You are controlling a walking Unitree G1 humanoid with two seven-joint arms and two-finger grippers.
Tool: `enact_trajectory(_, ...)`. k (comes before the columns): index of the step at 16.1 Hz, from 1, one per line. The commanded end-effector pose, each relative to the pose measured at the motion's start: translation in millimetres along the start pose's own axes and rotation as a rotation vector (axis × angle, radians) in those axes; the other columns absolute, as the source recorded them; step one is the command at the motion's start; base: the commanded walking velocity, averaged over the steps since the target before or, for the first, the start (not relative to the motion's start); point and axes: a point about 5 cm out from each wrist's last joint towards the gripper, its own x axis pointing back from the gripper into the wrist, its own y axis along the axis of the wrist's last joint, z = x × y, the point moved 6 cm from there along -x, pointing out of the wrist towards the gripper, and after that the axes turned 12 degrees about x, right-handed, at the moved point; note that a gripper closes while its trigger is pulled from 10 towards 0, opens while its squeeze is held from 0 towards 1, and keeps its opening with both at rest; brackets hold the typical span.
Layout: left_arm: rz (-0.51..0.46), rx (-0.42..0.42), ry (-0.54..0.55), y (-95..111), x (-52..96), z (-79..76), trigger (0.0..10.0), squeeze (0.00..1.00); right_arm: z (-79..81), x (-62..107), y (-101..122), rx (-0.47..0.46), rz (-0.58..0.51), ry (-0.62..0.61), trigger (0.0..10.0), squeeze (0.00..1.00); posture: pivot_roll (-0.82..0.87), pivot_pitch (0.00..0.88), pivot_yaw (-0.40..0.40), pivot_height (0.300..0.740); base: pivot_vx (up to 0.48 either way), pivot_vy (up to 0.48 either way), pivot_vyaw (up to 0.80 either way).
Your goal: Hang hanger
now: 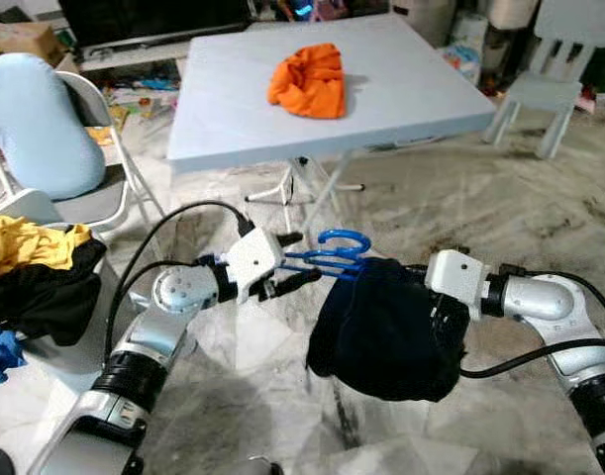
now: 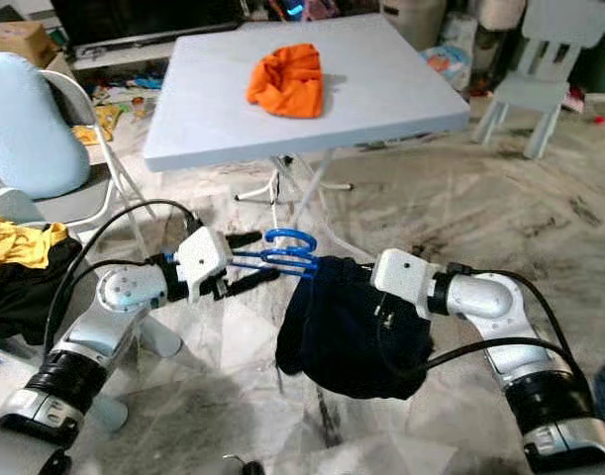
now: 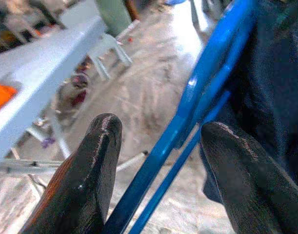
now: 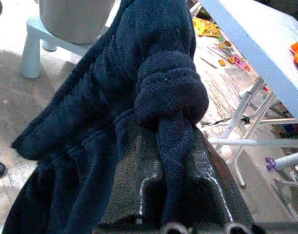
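A blue plastic hanger [image 1: 334, 254] hovers over the floor between my two arms, its hook pointing up and away. My left gripper [image 1: 296, 260] is open, and the hanger's bars [image 3: 188, 122] run through the gap between its black fingers [image 3: 95, 170]. A dark navy garment [image 1: 386, 327] droops from the hanger's far end. My right gripper [image 4: 174, 195] is shut on a bunched fold of that garment [image 4: 163, 97], which hides its fingers from the head camera.
A pale blue folding table [image 1: 401, 94] stands ahead with an orange cloth [image 1: 309, 81] on it. A folding chair with a light-blue cushion [image 1: 35, 124] and a pile of yellow and black clothes [image 1: 35, 272] are at my left. A small pale chair [image 1: 554, 84] stands at the back right.
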Motion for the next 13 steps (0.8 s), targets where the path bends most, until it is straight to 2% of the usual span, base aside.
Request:
enact_trajectory(1,0.018,0.009,0.011,-6.1,0.9,-0.1,10.0,0.0,-11.2,0.2,6.4,0.023,-0.019,-0.038,10.0,0.0,0.0,0.0,0.04,0.74,0.0,0.0,0.0)
enact_trajectory(4,-0.049,0.13,0.098,-7.0,-2.5,1.8,10.0,0.0,-6.9,4.5,-0.1,0.024,-0.005,-0.031,10.0,0.0,-0.02,0.0,0.02,0.74,0.0,0.0,0.0)
enact_trajectory(6,-0.051,0.139,0.1,-8.5,-2.9,0.4,10.0,0.0,-6.5,5.8,0.2,0.024,-0.008,-0.034,10.0,0.0,-0.02,0.0,0.014,0.74,0.0,0.0,0.0)
enact_trajectory(10,-0.029,0.101,0.087,-6.1,3.3,9.6,10.0,0.0,-7.7,15.6,-2.3,0.067,0.012,-0.02,10.0,0.0,-0.03,0.0,0.013,0.74,0.0,0.0,0.0)
enact_trajectory(13,-0.002,0.128,-0.01,-1.5,12.2,6.6,10.0,0.0,-13.8,33.6,-23.7,0.157,0.132,0.002,10.0,0.0,-0.04,0.034,0.011,0.74,0.0,0.0,0.0)
